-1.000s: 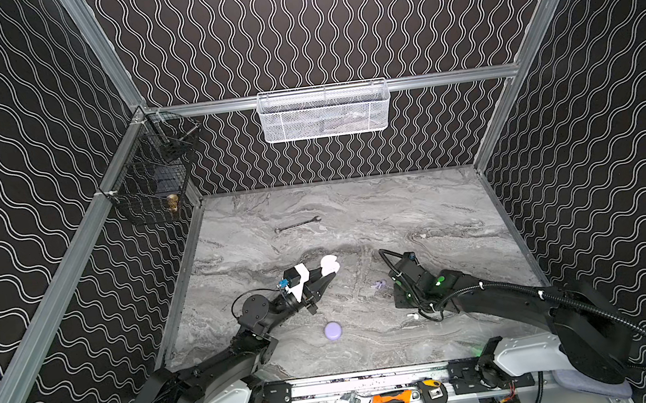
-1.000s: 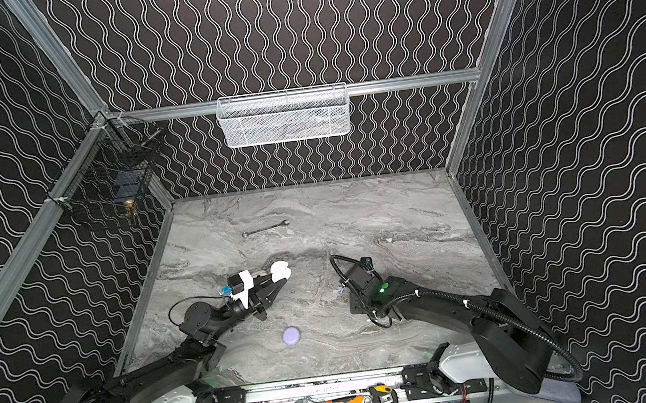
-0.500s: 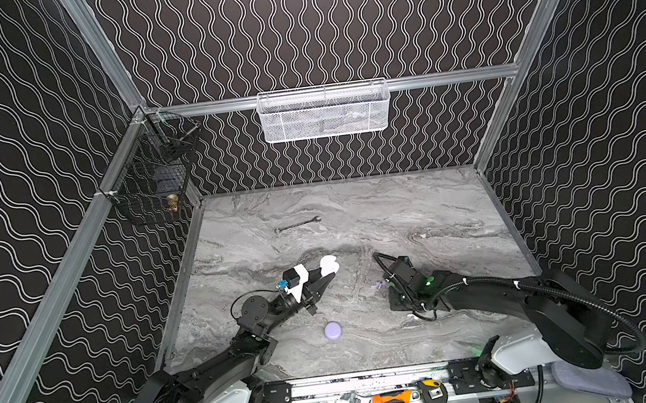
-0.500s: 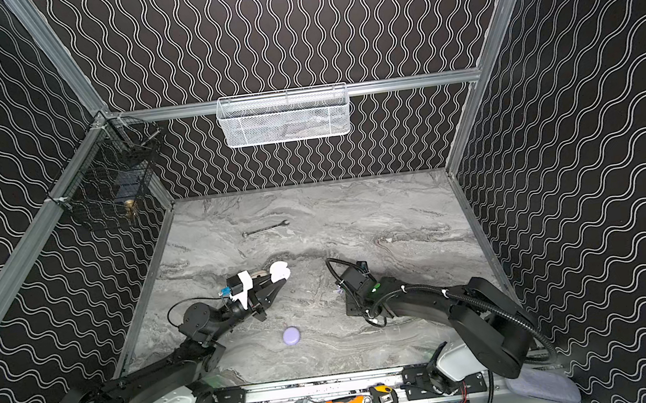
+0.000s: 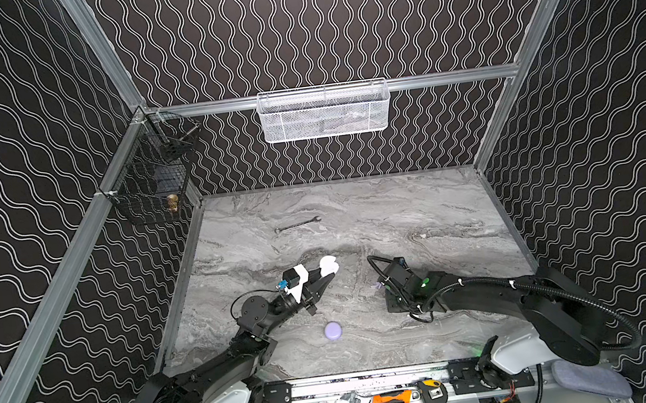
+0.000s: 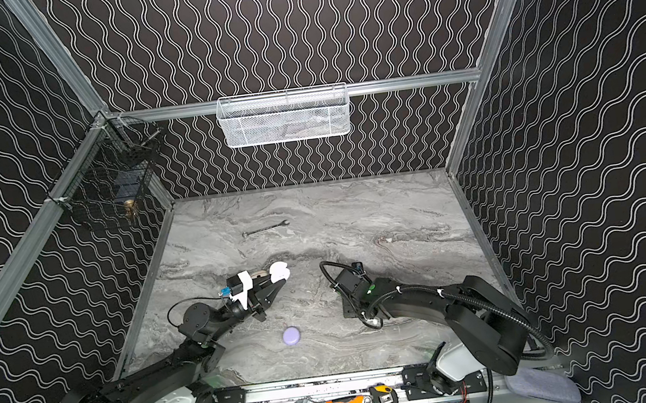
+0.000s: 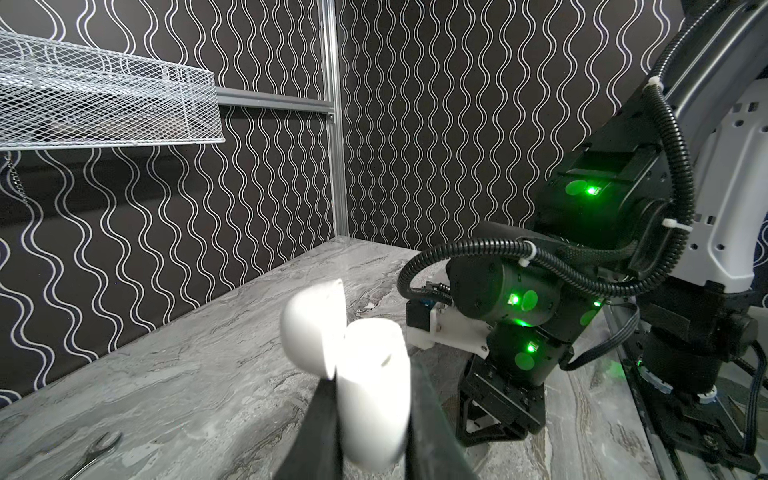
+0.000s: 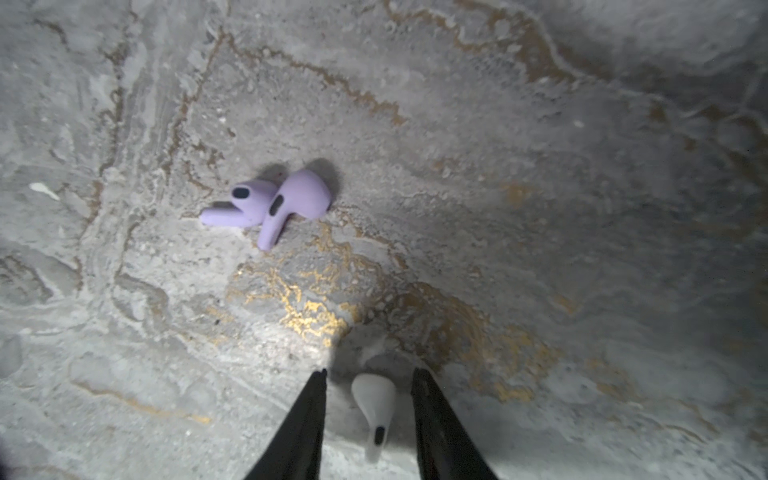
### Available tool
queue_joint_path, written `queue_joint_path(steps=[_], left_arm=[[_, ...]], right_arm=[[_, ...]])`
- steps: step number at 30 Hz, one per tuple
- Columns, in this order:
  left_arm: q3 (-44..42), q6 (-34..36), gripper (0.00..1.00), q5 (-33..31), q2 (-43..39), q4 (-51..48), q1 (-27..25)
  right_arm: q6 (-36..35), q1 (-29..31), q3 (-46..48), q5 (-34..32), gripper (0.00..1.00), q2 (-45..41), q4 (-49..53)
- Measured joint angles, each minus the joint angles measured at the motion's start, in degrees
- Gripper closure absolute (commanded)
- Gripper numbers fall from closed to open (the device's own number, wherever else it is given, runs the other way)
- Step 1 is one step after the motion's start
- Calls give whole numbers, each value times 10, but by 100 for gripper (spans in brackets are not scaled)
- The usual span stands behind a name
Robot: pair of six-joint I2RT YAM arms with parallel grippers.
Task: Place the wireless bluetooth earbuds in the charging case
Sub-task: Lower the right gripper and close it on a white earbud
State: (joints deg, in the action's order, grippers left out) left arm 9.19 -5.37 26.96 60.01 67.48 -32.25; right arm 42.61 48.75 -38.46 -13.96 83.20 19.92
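In both top views the left pincer [image 5: 327,280] is clenched on the open white charging case [image 5: 328,268]. A closed lavender case [image 5: 333,331] lies near, and a wrench [image 5: 297,225] lies farther back on the counter [image 5: 418,207].

In the left wrist view the right arm [image 7: 519,299] stands beyond the case.

In the right wrist view the right pincer [image 8: 370,372] is released and straddles a white earbud [image 8: 374,405]. Two touching lavender earbuds [image 8: 303,193] lie nearby.

In both top views the upper half of the tabletop [image 5: 397,202] lies open, with only a wrench [image 5: 297,225] left of centre. The lane in the lower middle is tight: the white case [image 5: 328,266] in the left gripper [image 5: 324,278] above, a purple round case [image 5: 333,331] below, two purple earbuds [image 8: 270,203] beside the right gripper [image 8: 368,376].
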Motion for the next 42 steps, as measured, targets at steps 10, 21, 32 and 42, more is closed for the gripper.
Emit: queue_joint_path(steps=[10,21,32,42], left_arm=[[-1,9,100,-4,-7,-8,0],[-3,12,100,-10,-16,-13,0],[-3,13,100,-10,-15,-16,0],[-3,13,100,-10,-18,-16,0]], right_arm=[[0,0,3,-5,65,0,6],[-8,2,-4,-6,65,9,12],[-11,11,-17,-16,73,25,14],[-10,24,-23,-24,70,32,20]])
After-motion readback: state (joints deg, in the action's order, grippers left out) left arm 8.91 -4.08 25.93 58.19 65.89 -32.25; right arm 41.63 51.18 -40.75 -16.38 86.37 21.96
